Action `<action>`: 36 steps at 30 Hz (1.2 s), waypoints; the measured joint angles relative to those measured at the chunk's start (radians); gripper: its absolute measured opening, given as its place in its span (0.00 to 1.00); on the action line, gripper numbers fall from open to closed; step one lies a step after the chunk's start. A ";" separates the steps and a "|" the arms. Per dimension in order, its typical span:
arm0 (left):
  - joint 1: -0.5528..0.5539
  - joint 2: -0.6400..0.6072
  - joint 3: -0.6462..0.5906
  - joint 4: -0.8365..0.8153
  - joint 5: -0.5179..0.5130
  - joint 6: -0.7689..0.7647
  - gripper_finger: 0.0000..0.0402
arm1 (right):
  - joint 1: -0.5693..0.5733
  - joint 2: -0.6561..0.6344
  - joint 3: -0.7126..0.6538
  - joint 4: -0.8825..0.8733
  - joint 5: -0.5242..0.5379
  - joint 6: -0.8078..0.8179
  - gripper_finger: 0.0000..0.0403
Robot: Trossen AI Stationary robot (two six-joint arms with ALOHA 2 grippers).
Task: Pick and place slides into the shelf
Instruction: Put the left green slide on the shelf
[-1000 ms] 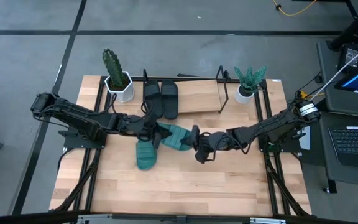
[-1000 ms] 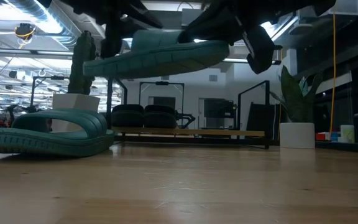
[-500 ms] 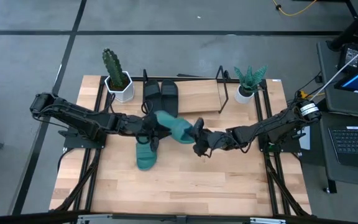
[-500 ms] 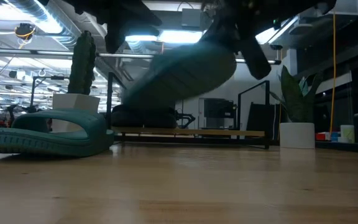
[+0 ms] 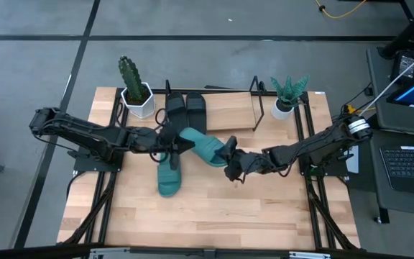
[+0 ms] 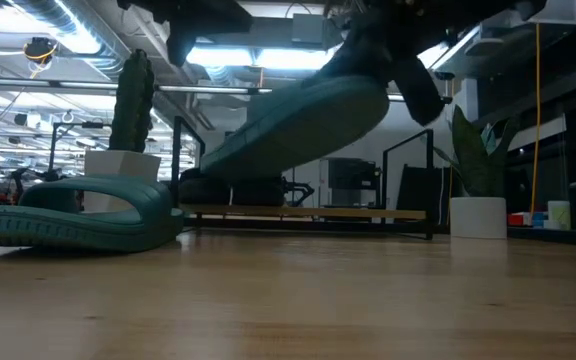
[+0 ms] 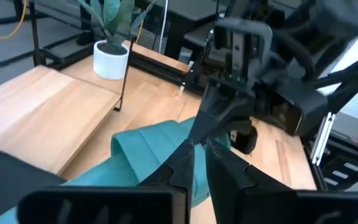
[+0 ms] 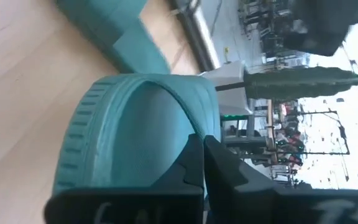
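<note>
A teal slide (image 5: 201,146) hangs in the air over the table's middle, slanting, its left end low and its right end high (image 6: 298,125). My right gripper (image 5: 228,160) is shut on its right end. My left gripper (image 5: 179,144) is shut and sits at the slide's left, heel end (image 7: 143,146). The second teal slide (image 5: 167,178) lies sole down on the table, just near of the held one. Two black slides (image 5: 185,111) lie side by side on the shelf's wooden board (image 5: 232,115) at the far edge. My left gripper's shut fingertips (image 7: 194,149) are right at the held slide's heel end; I cannot tell whether they touch it. My right gripper pinches the slide's right end at its strap between both fingers, coming level from the table's right, along the slide. The slide is lifted clear and slopes down toward the left.
A cactus in a white pot (image 5: 136,97) stands at the shelf's left end and a leafy plant in a white pot (image 5: 284,104) at its right end. The board right of the black slides is bare. Bare tabletop lies on the near side (image 5: 221,216).
The held slide has tipped from level to slanting, its left end dropping and its right end staying about as high, and it has shifted toward the far edge. My left gripper has risen slightly. My right gripper has moved slightly toward the far edge.
</note>
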 joint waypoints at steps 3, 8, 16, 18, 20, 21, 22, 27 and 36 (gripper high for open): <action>0.000 0.000 0.000 -0.003 0.000 0.029 0.03 | 0.000 -0.026 0.000 0.024 -0.004 0.022 0.00; -0.001 0.000 0.000 -0.005 0.000 0.050 0.00 | 0.013 -0.084 0.000 0.026 -0.006 0.029 0.00; -0.053 0.000 0.000 0.011 -0.014 0.130 0.00 | 0.022 -0.126 0.000 0.015 0.198 0.001 0.00; -0.077 0.000 0.000 0.011 -0.040 0.163 0.00 | 0.021 -0.126 0.000 0.008 0.251 -0.002 0.00; -0.099 0.000 0.000 0.009 -0.059 0.191 0.00 | 0.016 -0.126 0.000 0.008 0.284 -0.002 0.00; -0.110 0.000 0.000 0.004 -0.060 0.203 0.00 | 0.012 -0.126 0.000 0.008 0.304 0.000 0.00; -0.119 0.000 0.000 -0.004 -0.062 0.212 0.00 | 0.010 -0.126 0.000 0.002 0.331 0.000 0.00; -0.170 0.000 0.000 -0.054 -0.113 0.217 0.00 | -0.008 -0.126 0.000 -0.023 0.424 -0.026 0.00; -0.221 0.006 0.000 -0.066 -0.160 0.218 0.00 | -0.091 -0.126 0.000 -0.061 0.468 -0.031 0.00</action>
